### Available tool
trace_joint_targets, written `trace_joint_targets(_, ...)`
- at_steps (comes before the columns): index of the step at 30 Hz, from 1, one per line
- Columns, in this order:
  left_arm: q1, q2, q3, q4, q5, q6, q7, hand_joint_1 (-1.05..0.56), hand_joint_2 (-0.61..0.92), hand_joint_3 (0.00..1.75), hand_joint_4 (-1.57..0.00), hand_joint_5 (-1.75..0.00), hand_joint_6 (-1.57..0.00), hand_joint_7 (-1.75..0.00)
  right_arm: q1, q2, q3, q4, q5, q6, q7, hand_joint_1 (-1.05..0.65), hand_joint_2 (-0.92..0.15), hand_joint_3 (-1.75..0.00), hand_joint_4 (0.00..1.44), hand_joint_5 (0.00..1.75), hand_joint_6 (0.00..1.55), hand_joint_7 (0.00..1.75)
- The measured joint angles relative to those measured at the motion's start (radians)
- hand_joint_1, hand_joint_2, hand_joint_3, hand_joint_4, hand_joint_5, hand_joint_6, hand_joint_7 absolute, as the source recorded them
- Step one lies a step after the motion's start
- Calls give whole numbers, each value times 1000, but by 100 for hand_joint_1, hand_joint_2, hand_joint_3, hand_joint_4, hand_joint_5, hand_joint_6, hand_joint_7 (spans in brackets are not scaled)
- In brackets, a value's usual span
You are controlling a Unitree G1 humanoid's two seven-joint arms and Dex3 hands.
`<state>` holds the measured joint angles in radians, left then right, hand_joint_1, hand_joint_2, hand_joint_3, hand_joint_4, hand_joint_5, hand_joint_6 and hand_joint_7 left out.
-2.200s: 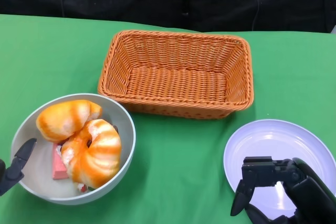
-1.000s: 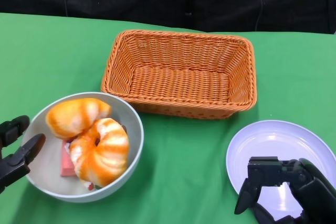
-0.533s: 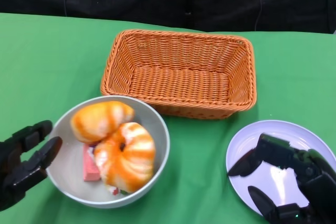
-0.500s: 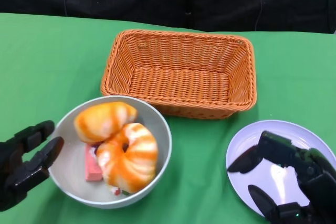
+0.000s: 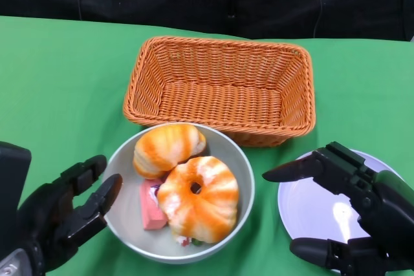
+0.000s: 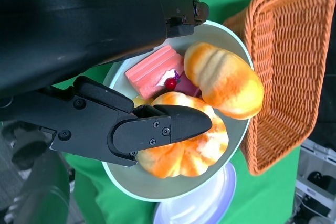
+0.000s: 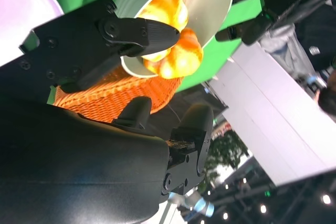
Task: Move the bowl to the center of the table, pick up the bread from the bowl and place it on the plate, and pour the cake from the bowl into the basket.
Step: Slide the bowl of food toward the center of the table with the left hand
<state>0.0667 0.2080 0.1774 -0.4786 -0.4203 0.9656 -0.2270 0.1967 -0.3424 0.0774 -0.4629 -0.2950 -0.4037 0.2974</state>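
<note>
Two soft, squashy-looking bread (image 5: 197,198) pieces are sat in the bowl (image 5: 123,214) between the empty, spread left hand (image 5: 61,214) and right hand (image 5: 349,214); a gentle side grip is probably needed.

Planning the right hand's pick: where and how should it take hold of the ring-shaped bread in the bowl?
Probably from above: the ring-shaped bread lies uppermost in the bowl, over the pink cake. Pinch its outer edge nearest the right hand, since the bowl wall blocks a sideways approach.

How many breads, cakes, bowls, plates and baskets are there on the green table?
Breads: 2, a long one and a ring one
Cake: 1, pink
Bowl: 1
Plate: 1
Basket: 1
Total: 6
</note>
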Motion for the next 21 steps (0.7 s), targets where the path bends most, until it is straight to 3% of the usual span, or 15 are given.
trace_joint_targets(12,-4,1,-48,-16,17,2,14,-64,92,55,0,0,0,0,-24,-2,18,-35,-30,67,21,-50,-84,-12,0,84,0,77)
trace_joint_targets(17,-3,14,-109,-19,37,-28,13,-67,92,54,-1,-1,-1,0,-184,27,104,57,-132,110,19,-55,-86,-8,0,95,0,84)
trace_joint_targets(21,2,14,-122,-24,37,-43,13,-67,92,54,-2,-1,-1,0,-216,36,128,69,-155,118,15,-56,-86,-7,0,96,0,85)
